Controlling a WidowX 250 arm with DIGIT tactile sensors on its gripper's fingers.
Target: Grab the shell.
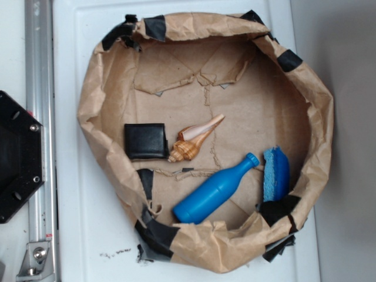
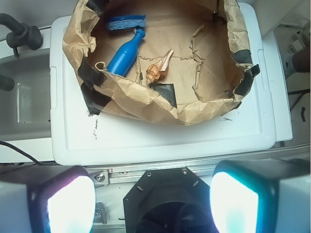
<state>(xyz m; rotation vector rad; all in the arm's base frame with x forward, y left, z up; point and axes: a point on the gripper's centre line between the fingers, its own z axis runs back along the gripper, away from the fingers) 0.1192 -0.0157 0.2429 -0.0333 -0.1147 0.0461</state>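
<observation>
The shell [image 1: 194, 139] lies on the brown paper floor of the paper-lined bowl [image 1: 94, 100], ribbed orange-brown end toward the black block, tan tip pointing up-right. It also shows in the wrist view [image 2: 159, 67]. My gripper [image 2: 152, 199] shows only in the wrist view. It is open and empty, its two fingers [image 2: 68, 204] wide apart. It sits high over the black robot base, well short of the bowl and far from the shell. The gripper is out of the exterior view.
A black square block [image 1: 145, 141] touches the shell's left side. A blue bottle [image 1: 214, 191] lies tilted below it, and a blue sponge [image 1: 276, 173] stands at the right wall. The crumpled paper rim stands raised all round. The black base [image 1: 17, 155] and a metal rail [image 1: 40, 117] lie at the left.
</observation>
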